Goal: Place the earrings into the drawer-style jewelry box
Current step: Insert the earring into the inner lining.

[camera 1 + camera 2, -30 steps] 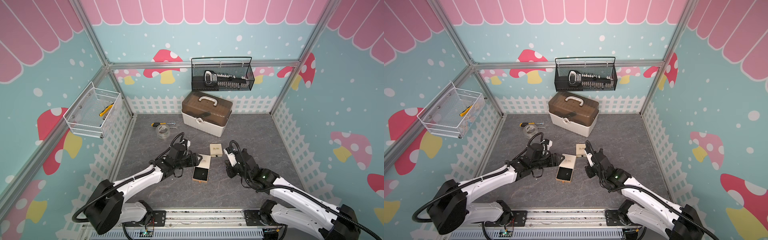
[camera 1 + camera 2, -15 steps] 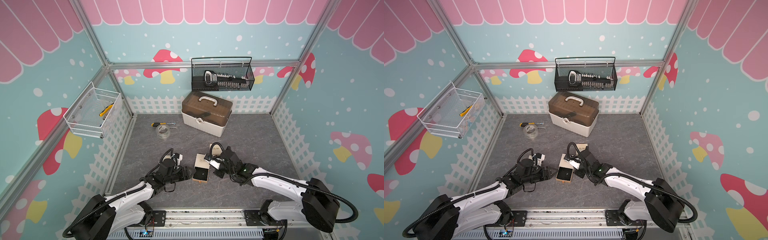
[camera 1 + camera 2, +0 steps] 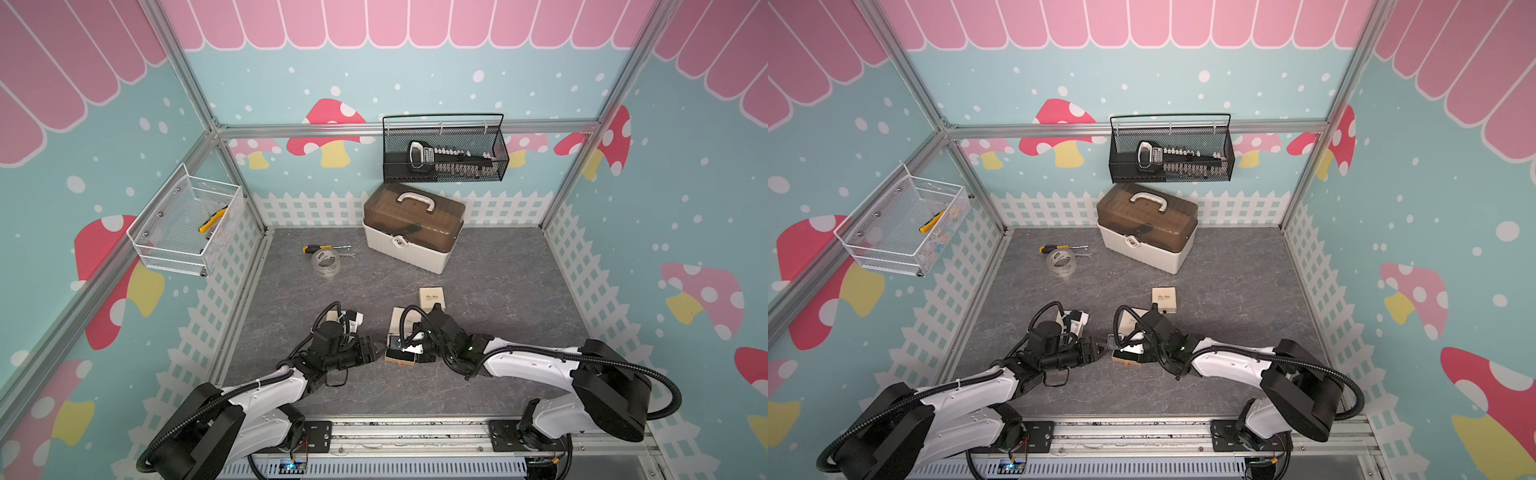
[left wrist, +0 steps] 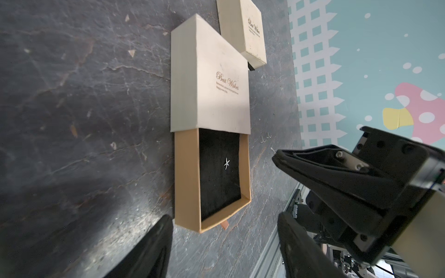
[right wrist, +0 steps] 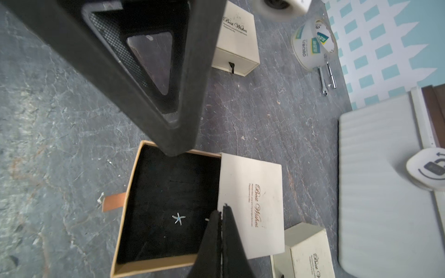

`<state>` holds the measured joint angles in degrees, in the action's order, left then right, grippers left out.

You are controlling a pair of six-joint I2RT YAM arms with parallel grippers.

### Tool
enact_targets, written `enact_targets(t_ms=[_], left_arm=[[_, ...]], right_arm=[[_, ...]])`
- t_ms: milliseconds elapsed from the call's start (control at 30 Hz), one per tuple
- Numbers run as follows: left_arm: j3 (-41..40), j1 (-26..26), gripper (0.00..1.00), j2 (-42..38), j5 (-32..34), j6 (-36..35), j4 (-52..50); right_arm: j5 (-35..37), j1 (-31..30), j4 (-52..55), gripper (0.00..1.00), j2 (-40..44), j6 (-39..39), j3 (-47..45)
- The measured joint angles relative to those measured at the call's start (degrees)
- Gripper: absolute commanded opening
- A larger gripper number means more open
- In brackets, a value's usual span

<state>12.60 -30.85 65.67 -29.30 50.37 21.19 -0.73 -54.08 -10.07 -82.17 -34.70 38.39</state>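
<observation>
The drawer-style jewelry box lies on the grey floor, a cream sleeve (image 4: 207,79) with its tan drawer (image 4: 186,173) (image 5: 125,211) (image 3: 400,360) pulled out and lined in black. One star-shaped earring (image 4: 226,163) (image 5: 178,218) lies on the lining. My right gripper (image 5: 222,213) (image 4: 275,155) is shut and hovers over the drawer beside the sleeve. A tiny pale pin (image 5: 207,219) sticks out at its tip. My left gripper (image 4: 224,245) (image 3: 376,353) stands open just left of the drawer, with nothing between its fingers.
A small cream box (image 3: 432,299) (image 4: 250,31) sits just behind the sleeve, another (image 5: 236,41) lies by my left arm. A tape roll (image 3: 326,262) and screwdriver (image 3: 320,248) lie at the back left. A brown-lidded toolbox (image 3: 411,232) stands at the back.
My right arm has swung left from beside the box to over the open drawer. My left gripper has drawn back from the box to the drawer's left side and narrowed a little.
</observation>
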Motion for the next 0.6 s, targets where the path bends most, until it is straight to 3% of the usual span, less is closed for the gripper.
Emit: enact_targets(t_ms=[600], left_arm=[[-2.4,2.25,0.69,-1.88,-0.92,0.24,2.75]], right_arm=[[0.26,-1.16,-4.35,0.0,-8.07,-5.35,0.35]])
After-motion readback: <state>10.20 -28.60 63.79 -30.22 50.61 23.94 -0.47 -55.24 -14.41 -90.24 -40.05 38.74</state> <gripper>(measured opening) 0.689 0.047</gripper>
